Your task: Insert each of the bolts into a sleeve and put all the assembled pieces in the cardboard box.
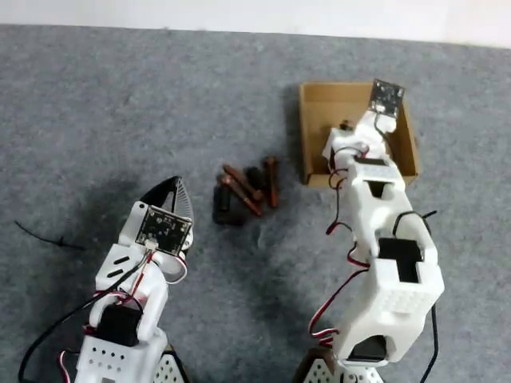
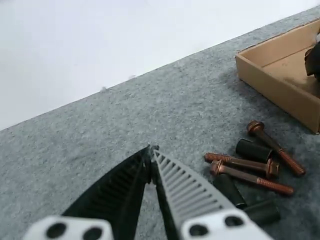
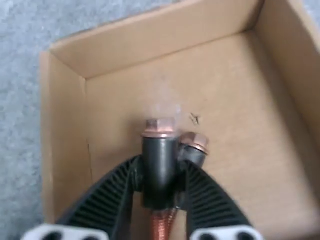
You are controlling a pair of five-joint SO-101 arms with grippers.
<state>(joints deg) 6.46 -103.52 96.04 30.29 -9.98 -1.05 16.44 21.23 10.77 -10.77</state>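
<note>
Right pincer [image 3: 160, 167] is opening around a black sleeve [image 3: 159, 160] with a bolt [image 3: 159, 127] in it (copper head showing), over the cardboard box [image 3: 65, 125]. Left pincer [image 2: 151, 151] is closed and empty, near loose bolts [image 2: 247, 164] on the table [image 2: 75, 165].

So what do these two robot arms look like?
The left arm and right arm have white shells around black motors, with red, black and white wires alongside. A circuit board sits at each wrist. The left gripper has one black finger and one ribbed pale grey; the right gripper shows black ribbed ones.
</note>
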